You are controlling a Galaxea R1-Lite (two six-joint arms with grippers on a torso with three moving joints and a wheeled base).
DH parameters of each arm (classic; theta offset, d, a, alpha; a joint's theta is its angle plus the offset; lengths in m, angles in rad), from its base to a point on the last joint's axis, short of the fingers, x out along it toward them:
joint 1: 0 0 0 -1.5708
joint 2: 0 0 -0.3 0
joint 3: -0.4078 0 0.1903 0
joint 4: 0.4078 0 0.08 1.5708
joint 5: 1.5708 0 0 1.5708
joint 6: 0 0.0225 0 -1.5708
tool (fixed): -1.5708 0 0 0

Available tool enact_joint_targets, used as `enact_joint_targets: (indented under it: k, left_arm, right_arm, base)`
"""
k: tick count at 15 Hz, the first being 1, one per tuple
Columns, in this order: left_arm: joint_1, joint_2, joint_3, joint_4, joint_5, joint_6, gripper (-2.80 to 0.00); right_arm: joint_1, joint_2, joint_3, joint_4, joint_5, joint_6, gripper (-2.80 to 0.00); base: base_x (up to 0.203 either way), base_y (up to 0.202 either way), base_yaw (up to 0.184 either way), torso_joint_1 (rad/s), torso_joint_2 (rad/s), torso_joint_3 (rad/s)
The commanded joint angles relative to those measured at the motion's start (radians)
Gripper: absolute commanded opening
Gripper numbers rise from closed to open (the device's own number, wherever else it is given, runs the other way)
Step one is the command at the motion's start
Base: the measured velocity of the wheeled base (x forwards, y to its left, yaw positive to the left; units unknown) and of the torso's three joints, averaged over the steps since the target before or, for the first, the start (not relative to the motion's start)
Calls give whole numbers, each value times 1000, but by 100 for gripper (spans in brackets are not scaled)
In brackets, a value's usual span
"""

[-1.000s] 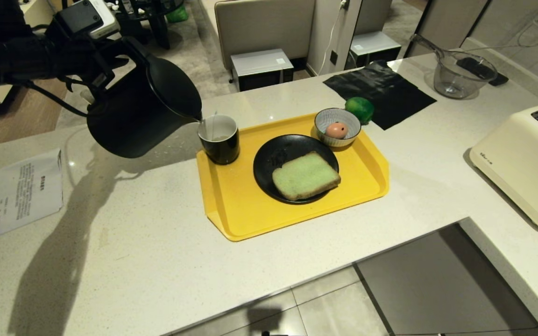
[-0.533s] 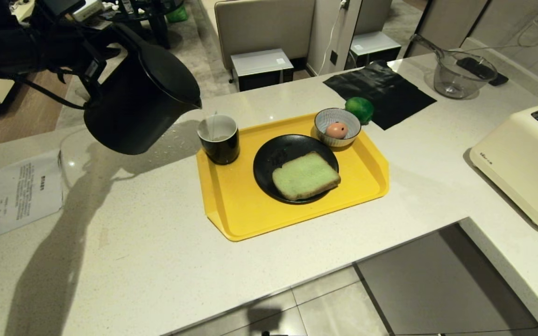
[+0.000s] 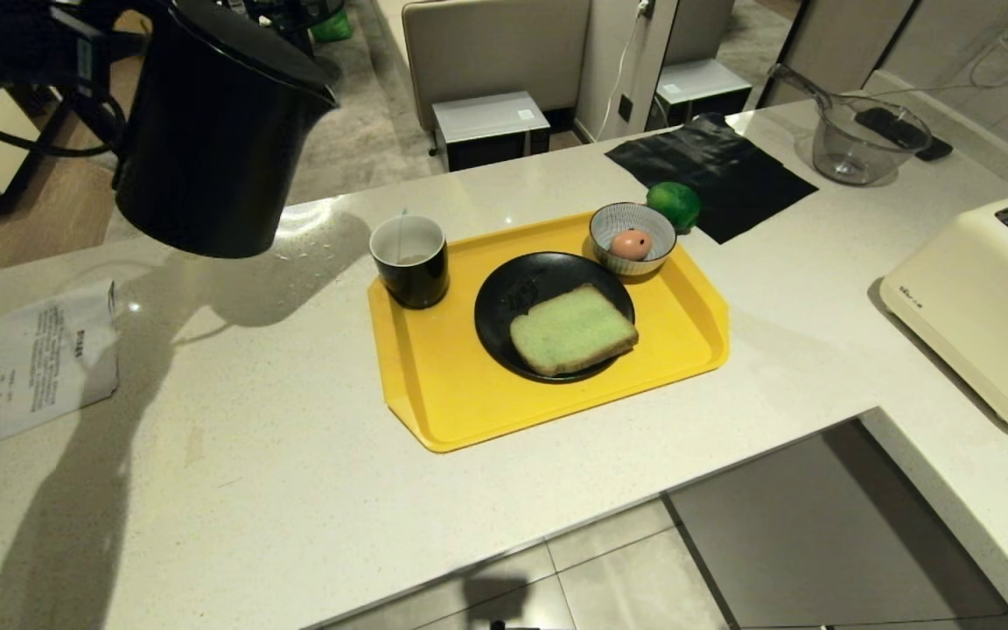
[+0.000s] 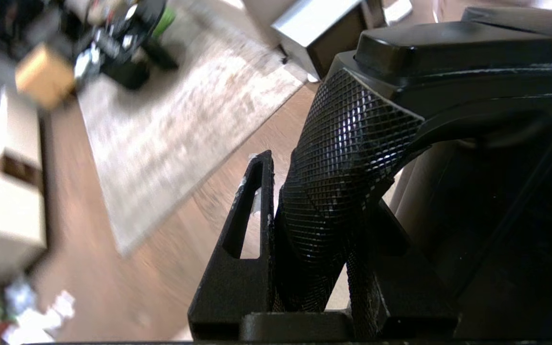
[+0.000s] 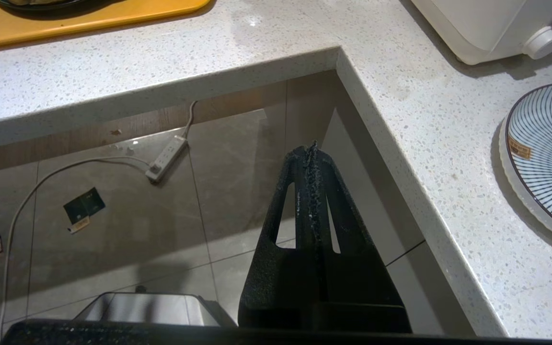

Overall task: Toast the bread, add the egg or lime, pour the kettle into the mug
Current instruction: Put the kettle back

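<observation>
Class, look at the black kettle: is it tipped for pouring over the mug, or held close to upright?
Close to upright. The kettle, held by its handle in the left gripper, hangs off to the left of the mug, its spout clear of the rim.

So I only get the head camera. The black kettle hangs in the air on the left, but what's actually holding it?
Observer: The left gripper is clamped on the textured handle of the kettle.
Operator: And the other arm? I can't see it at all.
Observer: The right gripper is shut and empty, hanging over the floor tiles beside the counter.
Operator: Anything near the toaster that I miss?
Observer: A blue-striped plate lies on the counter close to it.
</observation>
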Motion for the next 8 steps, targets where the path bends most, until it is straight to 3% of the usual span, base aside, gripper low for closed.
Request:
enact_joint_targets:
  k: [1,4,6,8]
  left_arm:
    - [55,-29,0,-2,-12,-115,-280]
    - [120,-30,2,-48,-85,-281,-280]
    - [140,-18,2,-115,-91,-422,-280]
    - [170,13,18,-221,-92,-494,-280]
  right_arm:
    - [0,2,18,-1,-1,1,-280]
    - [0,2,19,-1,-1,1,-280]
    - [0,2,20,-1,-1,0,-280]
    - [0,2,20,-1,-1,0,-280]
  base:
    - [0,0,0,0,0,0]
    - [0,0,0,0,0,0]
    - [0,0,0,0,0,0]
    - [0,0,0,0,0,0]
